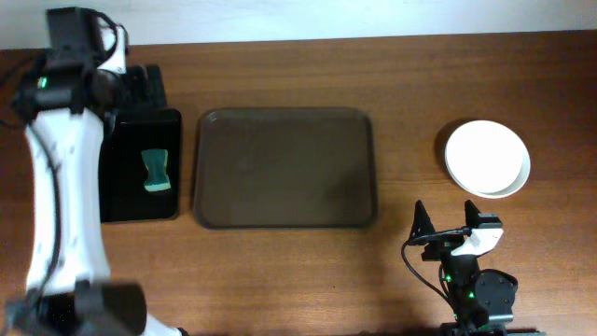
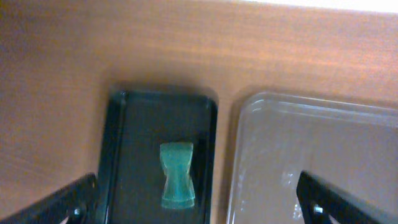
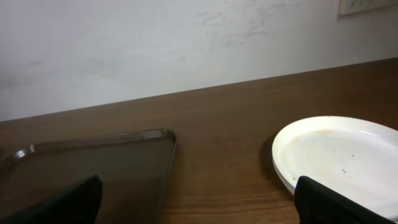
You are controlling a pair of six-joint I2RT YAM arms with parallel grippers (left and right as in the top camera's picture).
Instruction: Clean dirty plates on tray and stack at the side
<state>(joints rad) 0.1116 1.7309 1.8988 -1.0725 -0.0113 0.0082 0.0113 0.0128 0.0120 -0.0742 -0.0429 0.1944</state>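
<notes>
Sponge (image 1: pixel 157 171) in black tray (image 1: pixel 140 210), plates (image 1: pixel 487 157) stacked beside brown tray (image 1: pixel 284 168), left hand (image 2: pixel 198 186) and right hand (image 3: pixel 198 186) wide open, empty.

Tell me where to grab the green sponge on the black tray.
Pinch the sponge across its narrow waist, coming straight down from above. It lies flat in the black tray, and its hourglass shape makes the middle the narrowest part.

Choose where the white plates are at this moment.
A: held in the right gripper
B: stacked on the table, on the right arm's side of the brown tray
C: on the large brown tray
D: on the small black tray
B: the plates sit in a stack on the table beside the tray, which holds nothing.
</notes>
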